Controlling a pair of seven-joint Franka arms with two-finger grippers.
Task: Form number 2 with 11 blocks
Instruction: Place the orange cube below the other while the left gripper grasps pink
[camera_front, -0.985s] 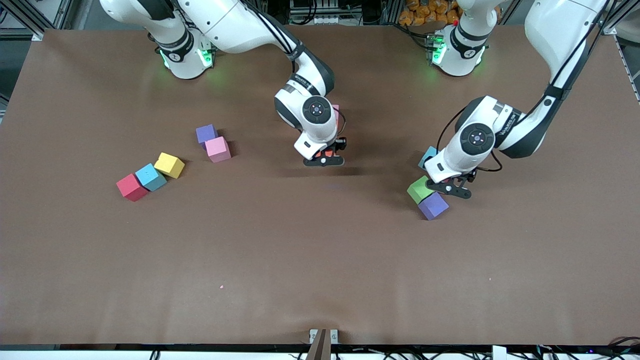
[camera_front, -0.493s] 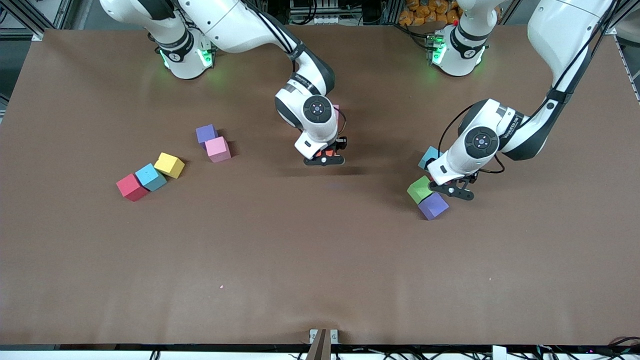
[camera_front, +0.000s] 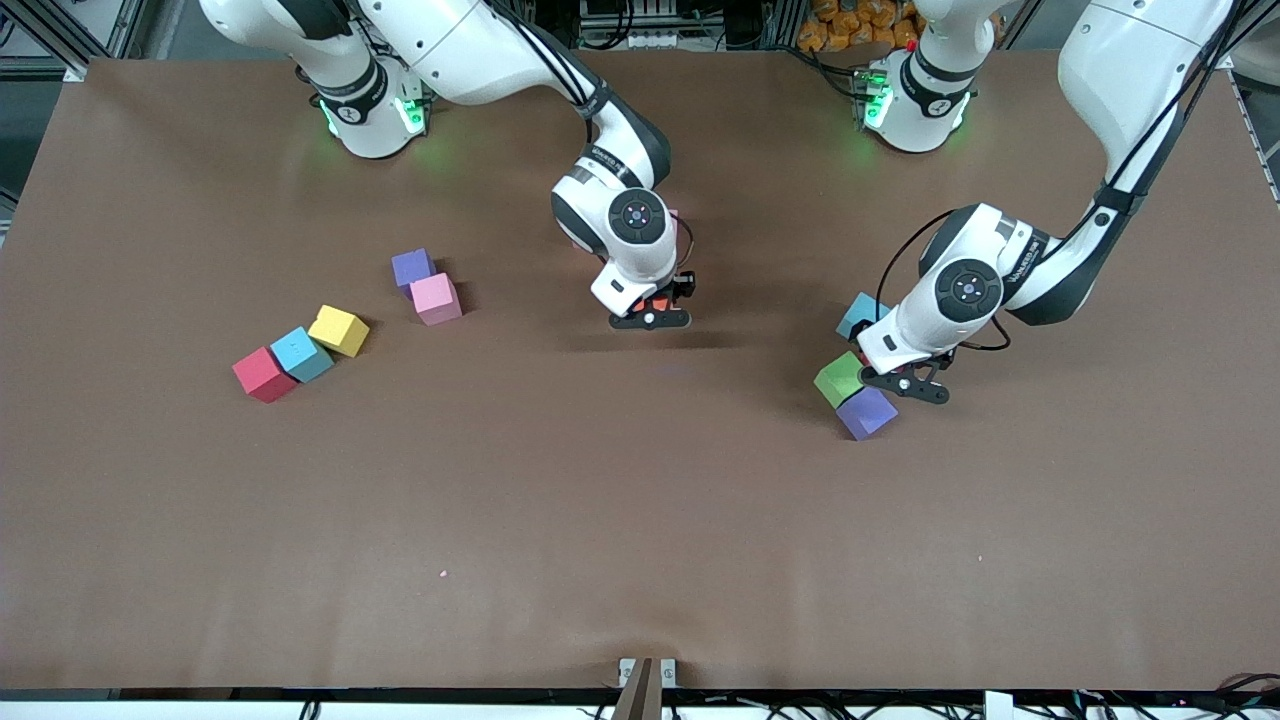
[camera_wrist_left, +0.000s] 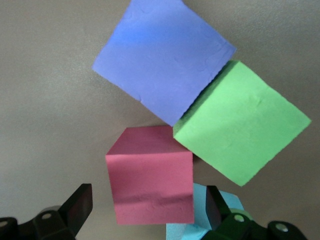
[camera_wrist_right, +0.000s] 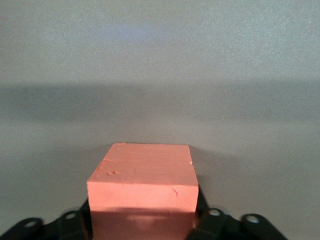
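Since the earlier frame, little was shifted: the left gripper was carried slightly toward the left arm's end of the table and a little lower, while the right gripper was left almost where it was, its fingers being eased apart around the orange cube; whether that cube was still gripped or already let go could not be told. Nearest the front camera, the purple cube was seen touching the green cube, with the left gripper spread wide and empty over the spot just beside them. In the left wrist view a red cube was framed directly between the open fingers, its flat faces roughly square to them, so a straight descent was judged enough for the left arm, the nearer one. A light blue cube lay just farther. Toward the right arm's end, a red cube, blue cube and yellow cube were set in a touching row, and a pink cube against a second purple one. All were matte, soft-looking foam with sharp edges. No digit had yet been formed.
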